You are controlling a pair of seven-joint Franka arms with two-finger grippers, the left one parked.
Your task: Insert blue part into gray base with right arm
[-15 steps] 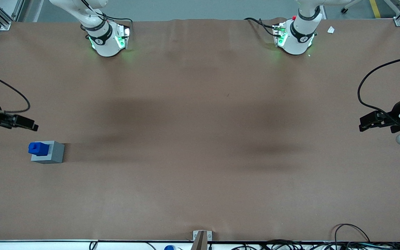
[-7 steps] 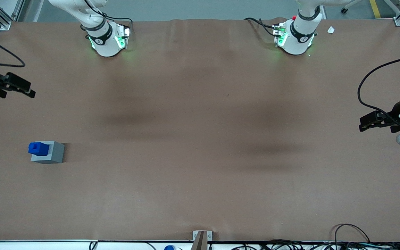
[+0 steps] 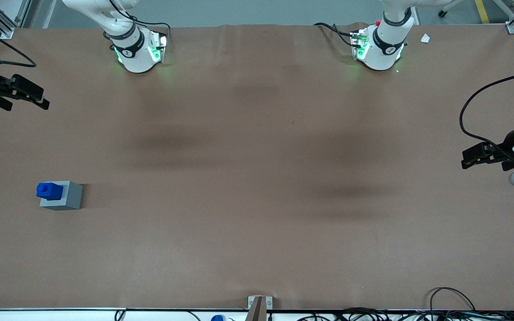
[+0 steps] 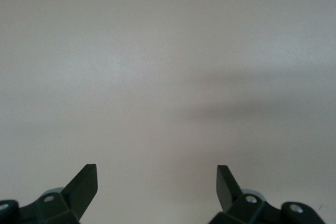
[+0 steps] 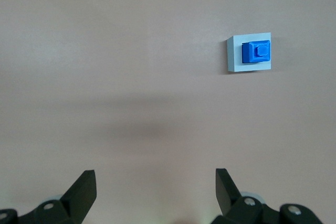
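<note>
The blue part (image 3: pixel 49 190) sits seated in the gray base (image 3: pixel 66 195), which rests on the brown table at the working arm's end. The wrist view shows the same pair from above: the blue part (image 5: pixel 256 52) centred in the gray base (image 5: pixel 235 56). My right gripper (image 3: pixel 40 100) hangs well above the table, farther from the front camera than the base and clear of it. It is open (image 5: pixel 155 182) with nothing between its fingers.
The brown table cover (image 3: pixel 257 178) spreads across the whole scene. Two white arm bases (image 3: pixel 138 49) stand along the edge farthest from the front camera. Cables (image 3: pixel 453 307) lie at the near edge toward the parked arm's end.
My right gripper has pulled farther away from the gray base, moving up and away from the front camera. The blue part and gray base have stayed put.
</note>
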